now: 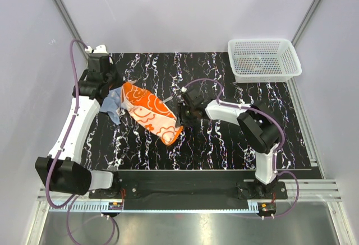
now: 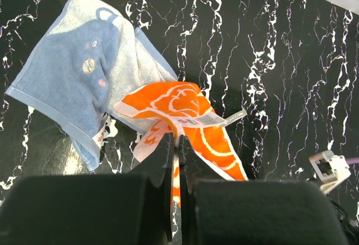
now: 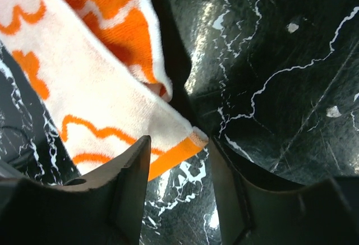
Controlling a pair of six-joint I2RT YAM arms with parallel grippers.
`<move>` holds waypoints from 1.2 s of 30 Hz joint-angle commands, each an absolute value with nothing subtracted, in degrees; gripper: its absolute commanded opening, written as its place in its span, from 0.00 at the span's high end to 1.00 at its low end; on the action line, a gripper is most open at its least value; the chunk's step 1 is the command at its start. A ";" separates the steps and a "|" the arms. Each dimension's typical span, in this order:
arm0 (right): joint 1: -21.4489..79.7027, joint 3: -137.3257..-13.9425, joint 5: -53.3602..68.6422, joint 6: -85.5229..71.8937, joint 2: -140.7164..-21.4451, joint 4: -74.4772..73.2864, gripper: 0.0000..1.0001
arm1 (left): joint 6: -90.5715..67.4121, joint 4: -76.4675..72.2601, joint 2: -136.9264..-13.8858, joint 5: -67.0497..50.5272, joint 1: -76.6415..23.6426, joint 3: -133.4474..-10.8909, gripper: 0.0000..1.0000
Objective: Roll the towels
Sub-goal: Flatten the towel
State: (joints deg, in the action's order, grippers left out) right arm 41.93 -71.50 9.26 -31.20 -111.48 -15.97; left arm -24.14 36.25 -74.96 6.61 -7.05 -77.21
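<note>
**While both arms sit at the orange towel, nothing is rolled yet**

Marbled black table [image 1: 224, 144] fills the cell floor, arm bases at its near edge. White mesh basket [image 1: 231, 54] sits at the far right corner, well apart from the towels. Nothing is inside it.

Orange towel [image 1: 150, 110], orange with a white wave pattern, lies left of centre. It runs diagonally from far-left to near-right, folded over and not rolled. Blue towel [image 1: 114, 105] is crumpled just beside its far-left end, and the orange one overlaps it there.

Left gripper [image 2: 178, 144]: fingers pinched tight together, with the orange towel's edge clamped between them at the far-left end.

Right gripper [image 3: 179, 161]: jaws spread wide at the near-right end, low over the table. The towel's corner lies in the gap and neither finger looks to be pressing it, so it holds nothing.

White label [image 2: 210, 120] sticks out of the orange towel, just ahead of the left fingers.
</note>
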 commanded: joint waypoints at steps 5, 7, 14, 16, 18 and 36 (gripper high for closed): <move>41.49 -73.30 8.00 -33.22 -113.38 -16.35 0.56 | -23.47 32.78 -73.48 5.80 -6.68 -77.08 1.00; 41.57 -73.21 8.09 -33.22 -113.38 -16.43 0.58 | -23.47 32.61 -73.56 5.80 -6.68 -76.99 1.00; 41.57 -73.21 8.53 -34.10 -114.25 -16.44 0.73 | -23.55 32.26 -73.56 5.71 -6.68 -76.38 1.00; 41.66 -73.39 9.05 -34.10 -114.70 -16.35 0.81 | -23.47 32.34 -73.39 5.80 -6.68 -76.29 1.00; 41.57 -73.48 9.49 -34.01 -115.22 -16.09 0.89 | -23.47 32.34 -73.39 5.89 -6.68 -76.20 1.00; 34.82 -74.44 6.33 -28.22 -99.94 -23.46 1.00 | -24.78 37.26 -75.14 2.73 -6.77 -83.23 1.00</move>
State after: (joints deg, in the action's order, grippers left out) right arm 39.16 -72.20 7.92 -31.92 -107.94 -20.84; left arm -24.25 37.95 -75.13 4.97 -7.05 -78.50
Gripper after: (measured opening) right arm 0.011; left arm 0.024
